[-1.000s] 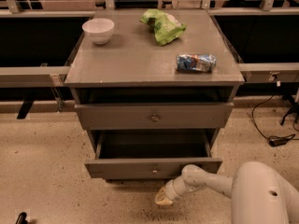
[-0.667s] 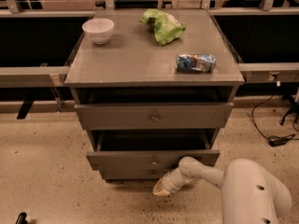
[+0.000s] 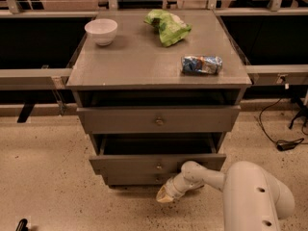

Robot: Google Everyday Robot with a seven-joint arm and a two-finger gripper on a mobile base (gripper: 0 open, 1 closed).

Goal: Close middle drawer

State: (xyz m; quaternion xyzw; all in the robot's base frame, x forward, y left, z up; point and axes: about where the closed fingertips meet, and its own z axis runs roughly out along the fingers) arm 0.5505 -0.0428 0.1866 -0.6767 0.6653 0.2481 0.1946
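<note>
The middle drawer [image 3: 126, 163] is a narrow grey front with a small brass knob [image 3: 159, 166] at its centre. It stands out a little from the grey cabinet, with a dark gap above it. My gripper [image 3: 166, 195] has tan tips. It hangs low at the end of the white arm [image 3: 207, 177], just below and in front of the drawer's front, right of the knob. The arm's wrist lies close against the drawer's lower edge; I cannot tell whether it touches.
The taller top drawer [image 3: 120, 120] with its own knob is shut. A plain lower front [image 3: 130, 179] sits under the middle drawer. On the cabinet top [image 3: 139, 66] lie a white bowl [image 3: 101, 31], a green bag [image 3: 167, 27] and a blue packet [image 3: 201, 64]. A black cable [image 3: 284, 143] lies on the floor at right.
The middle drawer has slid a little further into the cabinet. My arm and gripper have moved in toward the cabinet along with it.
</note>
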